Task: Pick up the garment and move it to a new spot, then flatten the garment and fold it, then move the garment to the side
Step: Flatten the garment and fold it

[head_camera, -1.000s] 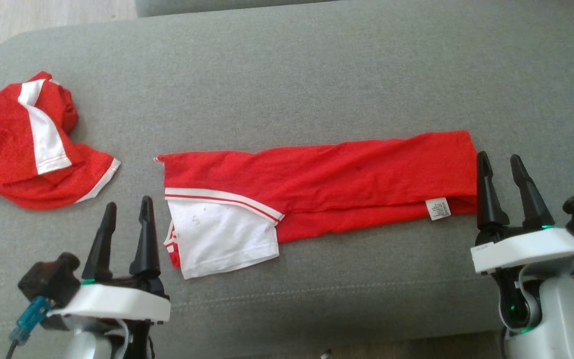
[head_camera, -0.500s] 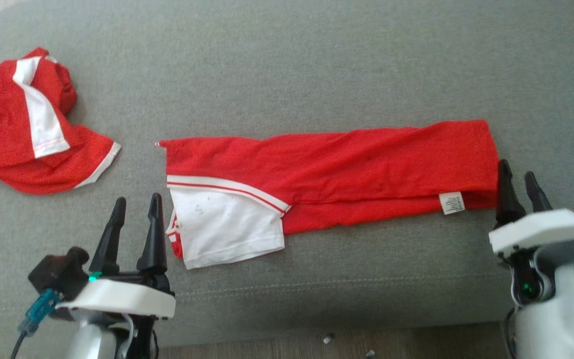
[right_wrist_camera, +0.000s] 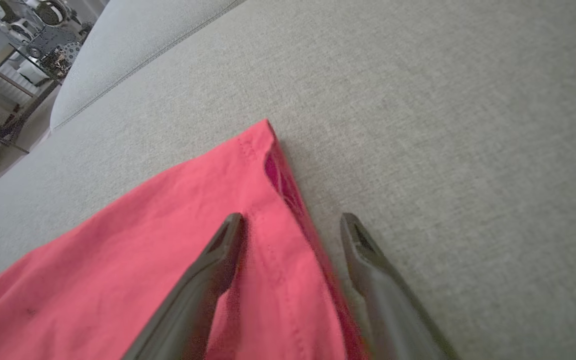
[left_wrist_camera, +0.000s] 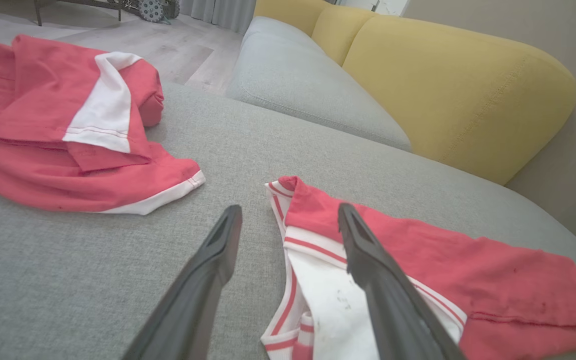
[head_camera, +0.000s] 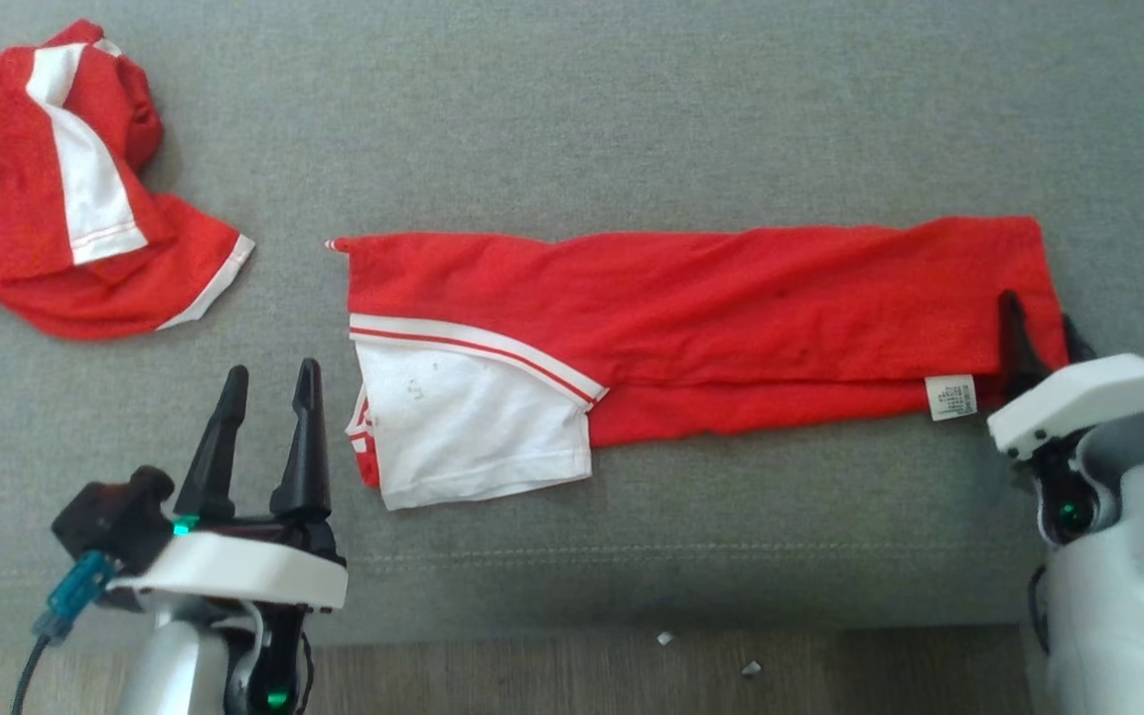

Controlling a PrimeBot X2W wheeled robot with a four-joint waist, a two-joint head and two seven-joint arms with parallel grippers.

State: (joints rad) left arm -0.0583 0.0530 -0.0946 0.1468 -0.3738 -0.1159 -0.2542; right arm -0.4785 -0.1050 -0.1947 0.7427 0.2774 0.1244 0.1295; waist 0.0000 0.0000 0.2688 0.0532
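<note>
A grey sofa (head_camera: 632,119) seat seen from above, with a red garment (head_camera: 691,298) lying across its middle. The garment is folded lengthwise into a long, narrow strip that runs left to right. A white sleeve (head_camera: 473,437) with red trim sticks out towards the front at its left end, and a small white label (head_camera: 951,395) sits near its right end. A second red and white garment (head_camera: 46,199) lies crumpled at the far left, well apart from the strip.

The left gripper (head_camera: 271,369) hovers just beside the white sleeve, released, with nothing between its fingers. The right gripper (head_camera: 1037,310) is at the strip's right end, also released and empty. In the right wrist view, one finger is over the red cloth and the other over bare sofa, so the jaws straddle the end hem. Whether the fingertips touch the cloth cannot be told.

The task seems to be partway through the folding step: the move and flattening look done, the lengthwise fold is in place, and a crosswise fold looks likely to come next. That move probably calls for the right gripper to clench on every layer at the hem, since a missed lower layer would trail behind. It would then lift the end and carry it left over the strip, while the left gripper takes or pins the sleeve end.
</note>
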